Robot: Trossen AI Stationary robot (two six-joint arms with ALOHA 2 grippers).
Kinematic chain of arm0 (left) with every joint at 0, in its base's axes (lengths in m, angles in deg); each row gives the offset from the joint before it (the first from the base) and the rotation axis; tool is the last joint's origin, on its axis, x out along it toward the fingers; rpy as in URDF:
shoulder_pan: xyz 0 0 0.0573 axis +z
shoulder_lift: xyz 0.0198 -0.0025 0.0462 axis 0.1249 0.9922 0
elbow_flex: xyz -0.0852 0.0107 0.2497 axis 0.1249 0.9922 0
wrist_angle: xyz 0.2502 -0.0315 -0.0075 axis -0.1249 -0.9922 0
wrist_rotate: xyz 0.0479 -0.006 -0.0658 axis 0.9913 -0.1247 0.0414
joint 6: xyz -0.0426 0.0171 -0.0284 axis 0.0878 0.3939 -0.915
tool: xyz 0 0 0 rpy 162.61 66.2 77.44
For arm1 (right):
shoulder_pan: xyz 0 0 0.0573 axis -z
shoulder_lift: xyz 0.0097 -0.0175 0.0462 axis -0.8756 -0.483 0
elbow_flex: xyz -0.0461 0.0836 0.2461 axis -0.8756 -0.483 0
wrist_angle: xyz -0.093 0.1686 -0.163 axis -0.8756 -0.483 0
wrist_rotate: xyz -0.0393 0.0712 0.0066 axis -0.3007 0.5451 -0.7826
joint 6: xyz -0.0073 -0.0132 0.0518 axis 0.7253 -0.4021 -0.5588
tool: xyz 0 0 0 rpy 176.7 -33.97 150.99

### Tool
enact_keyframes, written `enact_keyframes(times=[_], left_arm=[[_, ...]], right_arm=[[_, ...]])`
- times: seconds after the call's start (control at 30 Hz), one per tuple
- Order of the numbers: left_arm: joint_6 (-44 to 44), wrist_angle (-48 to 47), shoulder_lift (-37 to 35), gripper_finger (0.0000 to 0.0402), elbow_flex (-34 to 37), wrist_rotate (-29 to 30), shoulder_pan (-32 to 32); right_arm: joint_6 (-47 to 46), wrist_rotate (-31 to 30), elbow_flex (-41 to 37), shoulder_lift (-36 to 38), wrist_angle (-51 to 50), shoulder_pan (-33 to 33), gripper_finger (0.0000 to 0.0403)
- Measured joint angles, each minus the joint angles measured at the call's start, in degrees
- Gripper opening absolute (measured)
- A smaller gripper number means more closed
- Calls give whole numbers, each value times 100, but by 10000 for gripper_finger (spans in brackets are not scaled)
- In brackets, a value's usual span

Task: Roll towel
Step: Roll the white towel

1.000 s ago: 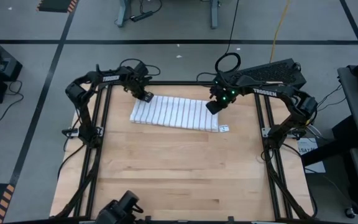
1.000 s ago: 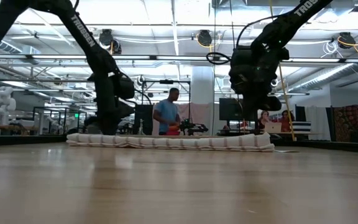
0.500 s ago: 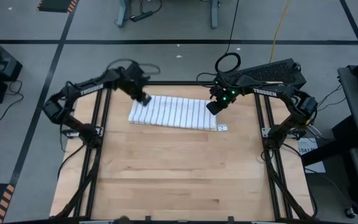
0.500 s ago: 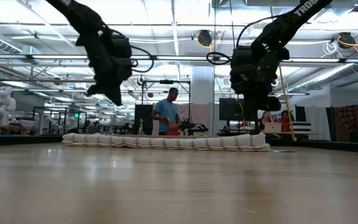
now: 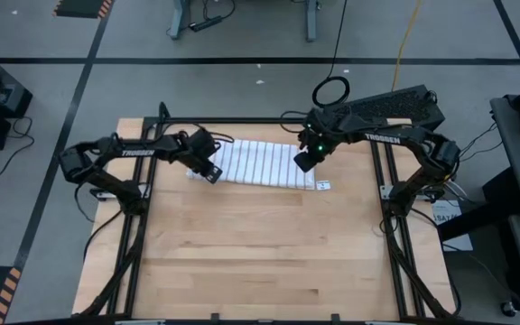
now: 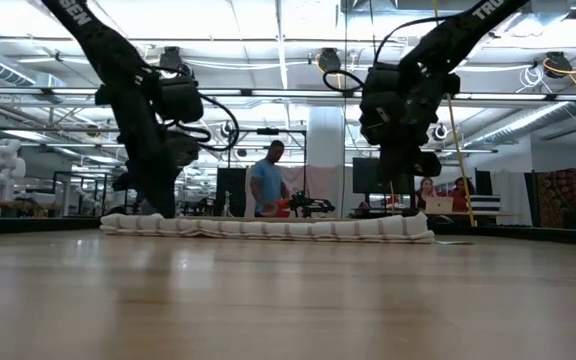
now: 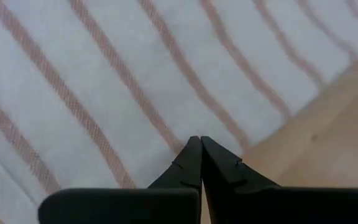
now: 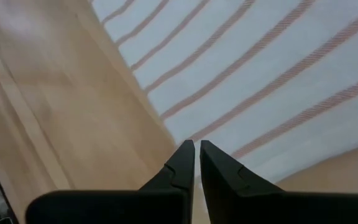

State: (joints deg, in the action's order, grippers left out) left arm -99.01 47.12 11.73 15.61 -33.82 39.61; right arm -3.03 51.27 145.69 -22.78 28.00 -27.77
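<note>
Striped towel lies folded into a long flat band at the far side of the wooden table, long axis running left to right, a small white tag sticking out at its right near corner. In the low view the towel shows as a low, lumpy strip resting flat on the tabletop. Left gripper sits at the towel's left end, over its near edge; arm reaches in from the left rail. Its wrist view shows the two dark fingers pressed tip to tip, clenched with no cloth between them, pointing down at the striped cloth close to where it gives way to bare wood. In the low view the left gripper comes down to the towel's left end; contact cannot be told. Right gripper hangs over the towel's right portion. In its wrist view the fingers are likewise closed together on nothing, aimed at the cloth's edge beside bare wood. The low view shows the right gripper raised clear above the towel. A person stands in the room beyond the table.
</note>
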Motion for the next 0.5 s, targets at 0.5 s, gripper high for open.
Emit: enact_keyframes(times=[0.5], left_arm=[[-1041, -581, -905, 6, 143, 440, -208]], right_arm=[[-86, -231, 0, 0, 26, -47, 18]])
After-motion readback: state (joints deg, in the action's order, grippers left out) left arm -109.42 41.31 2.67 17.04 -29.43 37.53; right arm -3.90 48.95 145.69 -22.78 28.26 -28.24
